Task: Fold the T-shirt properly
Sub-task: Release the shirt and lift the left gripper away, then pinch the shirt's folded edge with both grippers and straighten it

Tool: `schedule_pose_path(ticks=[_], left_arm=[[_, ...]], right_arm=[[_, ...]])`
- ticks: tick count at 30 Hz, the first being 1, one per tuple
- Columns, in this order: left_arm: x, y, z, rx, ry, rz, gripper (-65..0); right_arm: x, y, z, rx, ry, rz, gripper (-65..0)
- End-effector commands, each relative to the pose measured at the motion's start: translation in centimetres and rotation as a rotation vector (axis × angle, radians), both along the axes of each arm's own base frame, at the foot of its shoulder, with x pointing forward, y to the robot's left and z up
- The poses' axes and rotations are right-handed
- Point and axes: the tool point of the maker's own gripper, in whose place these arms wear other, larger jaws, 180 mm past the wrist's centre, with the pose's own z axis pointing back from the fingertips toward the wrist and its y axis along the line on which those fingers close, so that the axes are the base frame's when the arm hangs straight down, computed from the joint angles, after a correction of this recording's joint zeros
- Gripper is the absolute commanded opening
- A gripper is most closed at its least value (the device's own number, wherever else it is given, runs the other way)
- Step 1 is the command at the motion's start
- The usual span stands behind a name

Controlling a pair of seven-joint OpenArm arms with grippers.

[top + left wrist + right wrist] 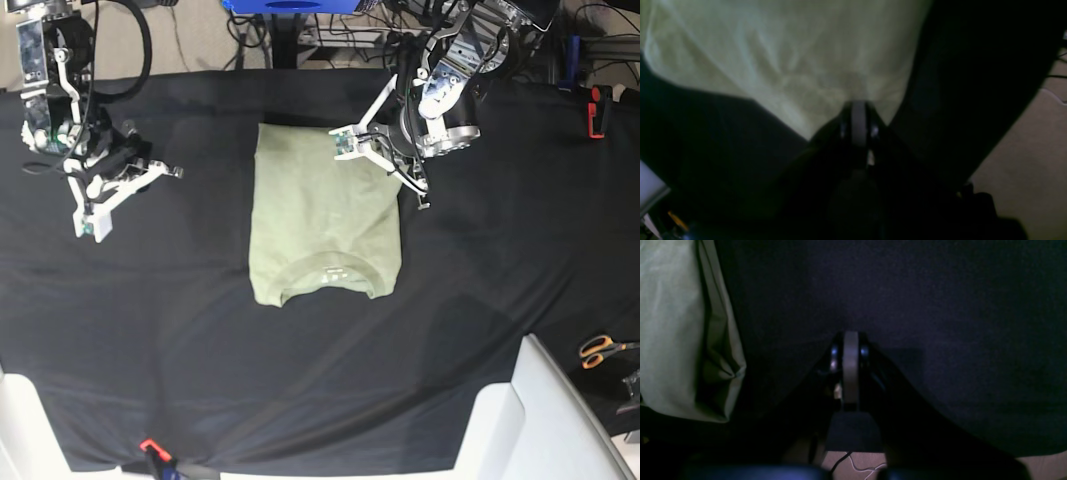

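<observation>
The pale sage-green T-shirt (325,215) lies on the black cloth, sleeves folded in to a narrow rectangle, with its collar (325,270) toward the near edge. My left gripper (387,160) is at the shirt's far right corner. In the left wrist view its fingers (858,115) are shut, and the T-shirt's (790,56) wrinkles run in toward the fingertips. My right gripper (98,200) hovers over bare cloth well left of the shirt. It is shut (850,350) on nothing, and the T-shirt's folded edge (680,333) shows at that view's left.
A black cloth (200,350) covers the table. Orange-handled scissors (600,350) lie at the right edge, beside a white panel (545,410). A red clamp (597,110) sits at the far right, another (150,447) at the near edge. Cables and stands crowd the far side.
</observation>
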Motion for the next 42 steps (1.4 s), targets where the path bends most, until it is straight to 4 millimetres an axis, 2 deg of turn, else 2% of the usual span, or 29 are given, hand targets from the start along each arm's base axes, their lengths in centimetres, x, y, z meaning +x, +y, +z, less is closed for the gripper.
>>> schedule_pose_path(ticks=[1, 7, 10, 12, 16, 18, 21, 24, 27, 30, 34, 38, 42], left_arm=[[-0.6, 0.2, 0.0, -0.002, 0.003, -0.001, -65.0], [-2.4, -0.5, -0.8, -0.015, 0.049, -0.004, -65.0], [-1.8, -1.7, 0.9, -0.056, -0.002, -0.002, -65.0], [-1.6, -2.1, 2.5, -0.078, -0.043, -0.009, -65.0], [-1.0, 2.1, 3.9, -0.015, -0.086, 0.091, -65.0], [-1.1, 5.4, 3.7, 0.030, -0.083, 0.181, -65.0], [-2.2, 11.1, 3.2, 0.109, -0.060, 0.331, -65.0], [-3.6, 15.0, 2.6, 0.135, -0.041, 0.434, -65.0], [-5.5, 17.5, 1.0, 0.124, 0.001, 0.506, -65.0], [-7.4, 18.6, -0.6, 0.104, 0.048, 0.547, -65.0], [-9.1, 17.6, -1.6, 0.047, 0.082, 0.534, -65.0], [-9.3, 17.4, -1.5, 0.042, 0.083, 0.538, -65.0], [-9.0, 17.4, -1.5, 0.041, 0.077, 0.537, -65.0]], right_arm=[[0.7, -0.2, 0.8, -0.006, -0.035, 0.004, -65.0], [0.8, -0.1, 1.0, -0.002, -0.042, 0.006, -65.0], [0.9, 1.4, 1.4, 0.008, -0.055, 0.053, -65.0], [1.3, 3.4, 2.8, 0.025, -0.095, 0.111, -65.0], [1.4, 9.1, 6.0, 0.087, -0.180, 0.267, -65.0], [0.4, 11.2, 6.0, 0.104, -0.166, 0.344, -65.0], [-0.8, 15.3, 5.9, 0.130, -0.159, 0.488, -65.0], [-1.2, 17.1, 5.3, 0.136, -0.144, 0.551, -65.0], [-0.3, 17.2, 4.2, 0.123, -0.144, 0.544, -65.0], [0.6, 17.1, 3.4, 0.117, -0.160, 0.518, -65.0], [0.9, 16.1, 1.3, 0.089, -0.135, 0.492, -65.0], [0.4, 15.0, -0.7, 0.068, -0.100, 0.469, -65.0], [-1.1, 14.3, -2.4, 0.056, -0.048, 0.458, -65.0]])
